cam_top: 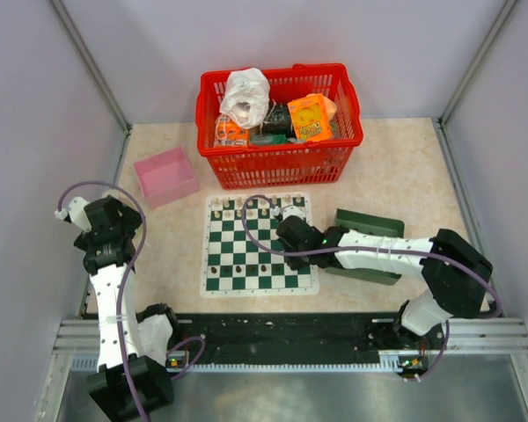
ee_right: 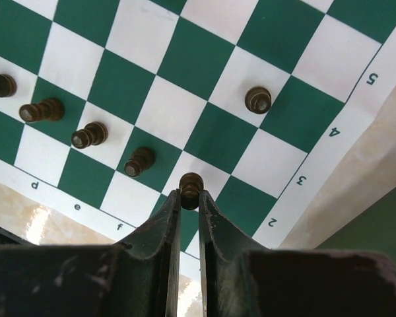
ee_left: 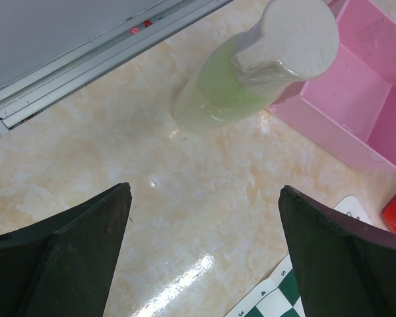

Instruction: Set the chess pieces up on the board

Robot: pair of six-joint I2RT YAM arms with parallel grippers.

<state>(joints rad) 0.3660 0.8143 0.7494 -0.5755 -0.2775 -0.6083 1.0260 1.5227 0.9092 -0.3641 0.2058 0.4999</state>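
red basket (cam_top: 282, 164), pink box (cam_top: 171, 188) to its left, dark green tray (cam_top: 375, 224).

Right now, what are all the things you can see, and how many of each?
Flat checked chessboard: one, green and white, middle of the table.
Tiny chess pieces: at least six, dark brown, on the board.
Plastic basket: one, red, behind the board, holding packets.
Open box: one, pink, left of the basket.
Shallow tray: one, dark green, right of the board.
Capped bottle: one, pale green, beside the pink box.
Left gripper: one, black, open above the table.
Right gripper: one, black, shut on a dark piece.
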